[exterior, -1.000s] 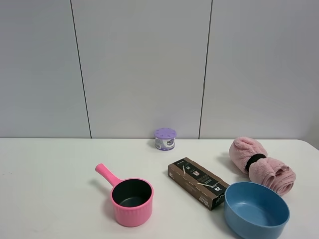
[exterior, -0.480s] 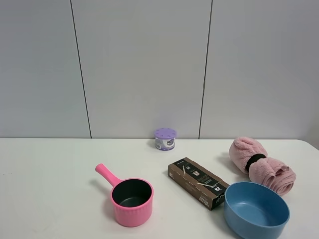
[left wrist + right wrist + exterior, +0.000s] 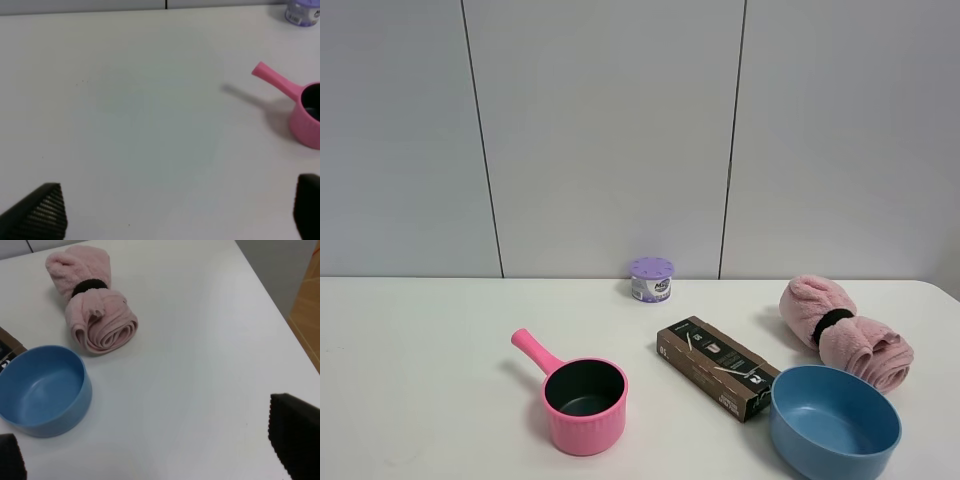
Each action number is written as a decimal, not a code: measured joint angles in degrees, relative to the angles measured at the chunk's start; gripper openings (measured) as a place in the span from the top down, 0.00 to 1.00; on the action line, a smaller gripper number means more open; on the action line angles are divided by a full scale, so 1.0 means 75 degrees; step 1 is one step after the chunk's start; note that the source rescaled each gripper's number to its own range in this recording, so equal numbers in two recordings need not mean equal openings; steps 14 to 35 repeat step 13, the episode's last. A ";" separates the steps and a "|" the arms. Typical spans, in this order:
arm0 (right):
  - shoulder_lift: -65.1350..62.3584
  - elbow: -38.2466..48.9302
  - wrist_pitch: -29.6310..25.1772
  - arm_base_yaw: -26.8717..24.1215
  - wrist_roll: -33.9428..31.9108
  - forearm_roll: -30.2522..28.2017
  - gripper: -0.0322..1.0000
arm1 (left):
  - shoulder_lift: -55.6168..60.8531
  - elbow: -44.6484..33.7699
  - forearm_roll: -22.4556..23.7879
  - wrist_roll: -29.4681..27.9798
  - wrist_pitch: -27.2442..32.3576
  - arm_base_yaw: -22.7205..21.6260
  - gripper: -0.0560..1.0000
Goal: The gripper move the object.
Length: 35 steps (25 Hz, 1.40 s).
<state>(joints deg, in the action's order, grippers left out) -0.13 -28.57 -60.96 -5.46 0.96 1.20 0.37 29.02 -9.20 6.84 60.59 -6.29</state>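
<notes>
The blue bowl (image 3: 834, 422) stands upright and empty at the table's front right. In the right wrist view the bowl (image 3: 42, 390) lies ahead of my right gripper (image 3: 150, 450), which is open and empty, off to one side and apart from it. My left gripper (image 3: 175, 220) is open and empty over bare white table, with its fingertips (image 3: 40, 212) wide apart. Neither arm shows in the exterior high view.
A pink handled saucepan (image 3: 582, 404) stands left of centre and shows in the left wrist view (image 3: 305, 117). A brown box (image 3: 718, 367) lies beside the bowl. A rolled pink towel (image 3: 845, 330) lies behind it. A purple jar (image 3: 651, 280) stands by the wall. The table's right edge (image 3: 260, 300) is close.
</notes>
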 joint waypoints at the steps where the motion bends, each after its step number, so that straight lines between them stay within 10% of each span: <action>1: 0.0000 0.0000 0.0000 0.0000 0.0000 0.0000 0.00 | 0.0000 0.0000 0.0000 0.0000 0.0000 0.0000 0.00; 35: 0.0000 0.0000 0.0000 0.0000 0.0000 0.0000 0.00 | 0.0000 0.0000 0.0000 0.0000 0.0000 0.0000 0.00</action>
